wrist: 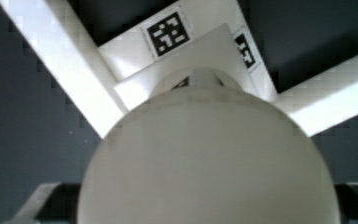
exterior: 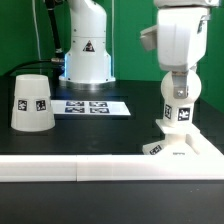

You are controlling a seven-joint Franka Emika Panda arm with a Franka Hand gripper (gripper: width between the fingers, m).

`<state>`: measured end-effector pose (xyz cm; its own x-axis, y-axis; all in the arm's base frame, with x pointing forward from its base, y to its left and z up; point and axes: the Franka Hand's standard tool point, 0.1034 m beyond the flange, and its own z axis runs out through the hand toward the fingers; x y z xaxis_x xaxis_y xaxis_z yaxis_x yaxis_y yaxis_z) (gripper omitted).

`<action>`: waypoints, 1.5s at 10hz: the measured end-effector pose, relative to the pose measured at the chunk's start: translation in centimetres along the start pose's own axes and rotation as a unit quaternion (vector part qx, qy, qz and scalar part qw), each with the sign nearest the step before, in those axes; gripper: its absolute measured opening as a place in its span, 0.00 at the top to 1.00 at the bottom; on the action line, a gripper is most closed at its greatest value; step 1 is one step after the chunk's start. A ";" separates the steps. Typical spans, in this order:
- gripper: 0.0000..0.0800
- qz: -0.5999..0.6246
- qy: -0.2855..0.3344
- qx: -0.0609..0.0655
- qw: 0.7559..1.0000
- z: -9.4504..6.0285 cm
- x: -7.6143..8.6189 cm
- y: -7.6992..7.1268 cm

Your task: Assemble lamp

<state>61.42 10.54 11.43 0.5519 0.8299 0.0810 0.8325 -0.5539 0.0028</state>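
Gripper (exterior: 178,92): exterior view, right of frame, reaching down over the bulb (exterior: 180,106); jaws appear clamped on its sides.
Bulb: right of centre, upright, seated on the base (exterior: 178,148) at lower right of the worktop (exterior: 100,130).
Shade (exterior: 32,103): left of frame, mouth down, well apart from the bulb.
Marker board (exterior: 92,106): centre, flat.
Wrist view: bulb (wrist: 202,150) fills the lower centre; base (wrist: 167,45) beyond it, upper frame.
Handling: likely light, rigid, smooth plastic; the rounded bulb may slip, so hold across its widest part.
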 end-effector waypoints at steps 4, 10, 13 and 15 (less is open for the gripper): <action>0.28 0.186 0.002 -0.003 0.983 -0.2 -0.1 0.3; 0.28 0.367 0.002 -0.010 0.930 -0.6 -1.0 1.4; 0.15 0.366 0.001 -0.009 0.930 -0.5 -1.0 1.3; 0.13 0.361 0.001 -0.010 0.933 -0.8 -1.3 1.0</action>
<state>61.51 8.87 12.13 0.9681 0.2402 0.0705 0.2431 -0.9694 -0.0350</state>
